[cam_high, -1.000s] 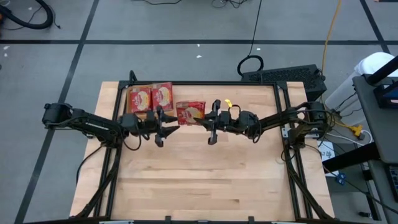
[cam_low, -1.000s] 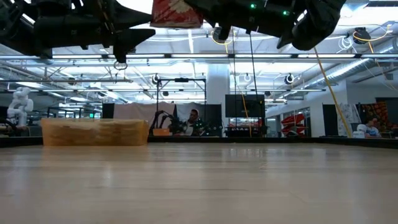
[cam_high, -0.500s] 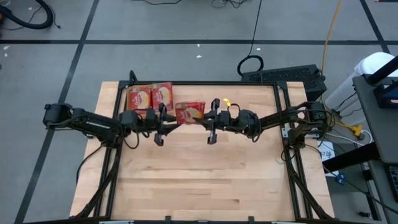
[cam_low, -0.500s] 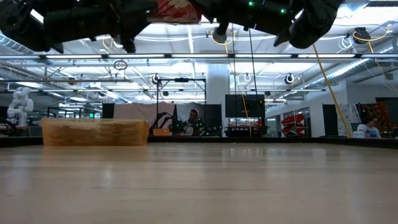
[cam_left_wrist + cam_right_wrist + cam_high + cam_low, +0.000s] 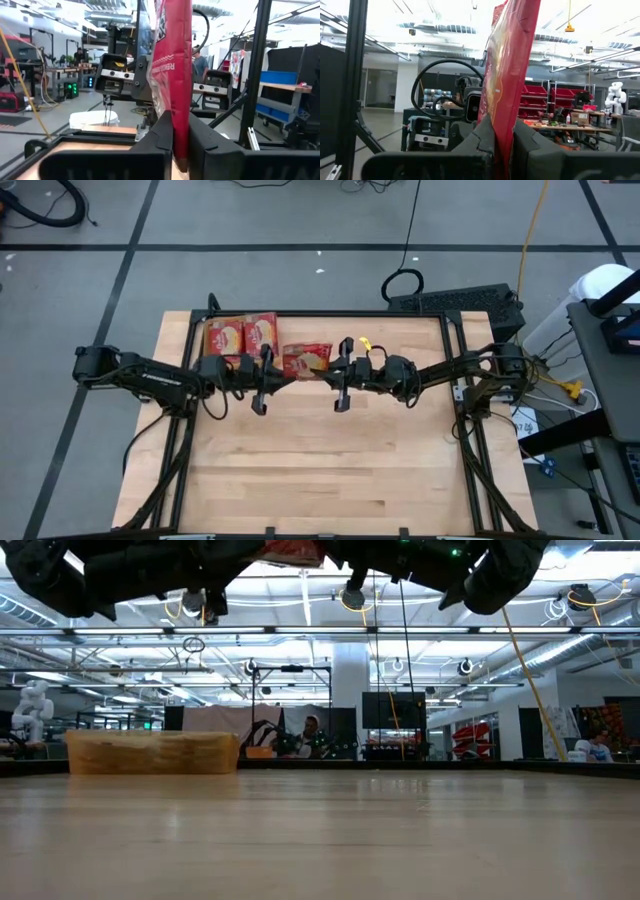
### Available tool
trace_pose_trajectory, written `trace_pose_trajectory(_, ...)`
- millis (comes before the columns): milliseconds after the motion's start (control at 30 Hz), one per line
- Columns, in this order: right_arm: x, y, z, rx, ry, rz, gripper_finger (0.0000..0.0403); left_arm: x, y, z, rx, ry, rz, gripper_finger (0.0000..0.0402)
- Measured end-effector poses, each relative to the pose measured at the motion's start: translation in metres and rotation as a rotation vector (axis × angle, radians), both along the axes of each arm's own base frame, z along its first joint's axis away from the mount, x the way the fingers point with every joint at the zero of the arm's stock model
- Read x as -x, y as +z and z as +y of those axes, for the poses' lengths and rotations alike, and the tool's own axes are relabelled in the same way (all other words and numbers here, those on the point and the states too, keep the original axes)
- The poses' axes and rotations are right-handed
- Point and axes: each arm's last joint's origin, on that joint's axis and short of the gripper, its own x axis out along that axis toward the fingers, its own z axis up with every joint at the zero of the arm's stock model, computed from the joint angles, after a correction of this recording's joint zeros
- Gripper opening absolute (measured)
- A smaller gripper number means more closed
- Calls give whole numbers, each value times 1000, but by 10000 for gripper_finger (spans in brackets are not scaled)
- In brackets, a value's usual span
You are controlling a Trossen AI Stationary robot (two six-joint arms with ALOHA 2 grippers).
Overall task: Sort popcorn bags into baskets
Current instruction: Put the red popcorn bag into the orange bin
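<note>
Holding one popcorn bag (image 5: 305, 359) above the bench (image 5: 320, 470), I see both grippers clenched on it: left gripper (image 5: 181, 131) at one edge, right gripper (image 5: 503, 131) opposite, bag between their fingers.

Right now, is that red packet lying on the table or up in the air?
In the air: both claws, left and right, pinch the red packet above the table.

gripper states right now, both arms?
Left gripper: shut on the flat red popcorn bag, held up between the arms.
Right gripper: shut on the same bag, at its other end.
</note>
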Motion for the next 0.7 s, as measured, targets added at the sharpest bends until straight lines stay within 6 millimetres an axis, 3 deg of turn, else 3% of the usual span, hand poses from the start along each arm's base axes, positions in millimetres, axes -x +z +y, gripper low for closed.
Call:
trace_pose_trajectory(133,0,-1,-1,-9,-29,9,26,0,-1,4,38,1,25,33)
trace_pose_trajectory(300,-1,-5,-2,-19,-46,74,76,11,3,7,89,6,85,17)
trace_pose_trajectory(533,4,-11,-6,-62,-217,296,164,49,19,8,130,132,180,17)
trace_pose_trajectory(700,8,-21,-8,-38,-299,463,198,80,21,9,219,272,244,17)
